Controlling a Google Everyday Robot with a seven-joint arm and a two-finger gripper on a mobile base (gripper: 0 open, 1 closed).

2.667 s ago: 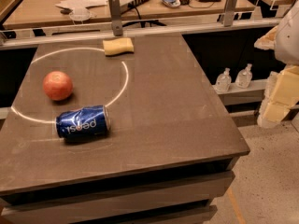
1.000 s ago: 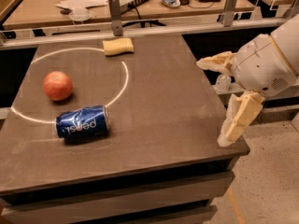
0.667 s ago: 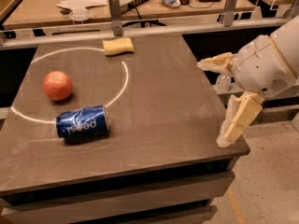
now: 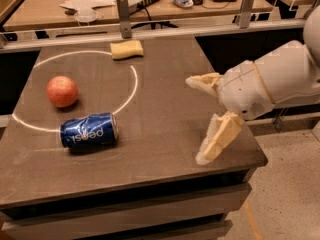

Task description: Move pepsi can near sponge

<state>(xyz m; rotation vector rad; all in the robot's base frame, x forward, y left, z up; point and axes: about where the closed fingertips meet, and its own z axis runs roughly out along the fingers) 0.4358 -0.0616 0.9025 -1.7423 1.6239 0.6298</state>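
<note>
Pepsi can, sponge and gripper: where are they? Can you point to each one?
pepsi can (image 4: 89, 130), camera view, middle of its blue side.
sponge (image 4: 126, 49), camera view, middle of its top face.
gripper (image 4: 196, 120), camera view, the gap midway between its open fingertips, far right of the can.

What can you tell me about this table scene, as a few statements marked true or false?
1. The pepsi can stands upright. False: it lies on its side.
2. The sponge lies at the table's far edge, apart from the can. True.
3. The gripper holds the can. False: it is over the table's right side, fingers open, empty.
4. The apple sits beyond the can, not touching it. True.
</note>
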